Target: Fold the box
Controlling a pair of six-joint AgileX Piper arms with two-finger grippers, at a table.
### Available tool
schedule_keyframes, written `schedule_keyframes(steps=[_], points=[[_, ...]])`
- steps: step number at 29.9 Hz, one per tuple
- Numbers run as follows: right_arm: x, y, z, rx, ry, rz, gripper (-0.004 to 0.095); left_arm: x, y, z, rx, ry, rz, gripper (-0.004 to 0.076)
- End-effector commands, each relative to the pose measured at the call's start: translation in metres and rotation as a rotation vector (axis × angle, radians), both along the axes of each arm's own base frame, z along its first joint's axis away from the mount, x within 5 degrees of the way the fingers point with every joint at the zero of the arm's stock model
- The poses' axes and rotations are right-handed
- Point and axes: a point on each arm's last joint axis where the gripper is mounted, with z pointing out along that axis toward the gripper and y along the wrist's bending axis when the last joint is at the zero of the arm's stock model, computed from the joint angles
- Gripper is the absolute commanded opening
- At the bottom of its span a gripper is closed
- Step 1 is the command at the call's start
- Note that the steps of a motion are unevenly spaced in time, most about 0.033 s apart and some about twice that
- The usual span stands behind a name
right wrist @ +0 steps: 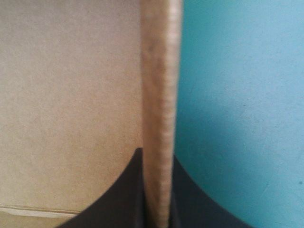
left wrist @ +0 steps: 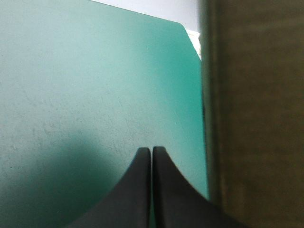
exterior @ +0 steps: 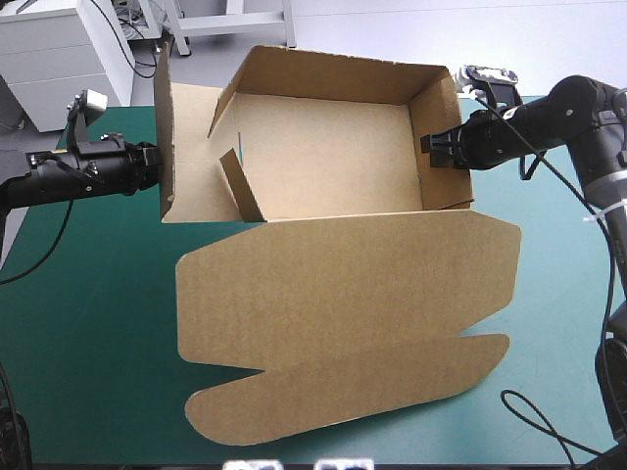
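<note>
Right claw (right wrist: 158, 156) pinches the brown box (exterior: 333, 147) by its right wall. Left claw (left wrist: 151, 151), pressed together, sits just outside the box's left wall. The box stands mid-counter (exterior: 88, 323), its lid (exterior: 343, 274) flat in front. Best to steady the right wall and nudge the left wall upright. Bare teal-green counter flanks the box on both sides.

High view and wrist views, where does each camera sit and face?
High view: above and behind the robot, looking down at the box; left claw and right claw show at its side walls.
Left wrist view: above that wrist, looking along the shut claw over the teal-green cover, a wall beside it.
Right wrist view: along its claw, shut on a wall's edge.
Shared: both wrist views show board and cover.
</note>
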Motion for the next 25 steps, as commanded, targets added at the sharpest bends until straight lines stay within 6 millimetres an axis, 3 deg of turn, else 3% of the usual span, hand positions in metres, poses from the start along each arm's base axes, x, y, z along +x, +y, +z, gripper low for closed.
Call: schedule_keyframes(steps=[1, 10, 25], points=[[-0.013, 0.006, 0.029, 0.049, -0.119, -0.040, -0.0019, -0.026, -0.011, 0.028, -0.049, -0.082, -0.072, -0.0008], [-0.010, 0.023, 0.033, 0.106, -0.179, -0.051, -0.0019, -0.047, -0.016, 0.043, -0.032, -0.145, -0.074, -0.0008], [-0.002, 0.034, 0.025, 0.130, -0.169, -0.048, -0.0018, -0.056, -0.018, 0.049, -0.011, -0.193, -0.087, -0.0008]])
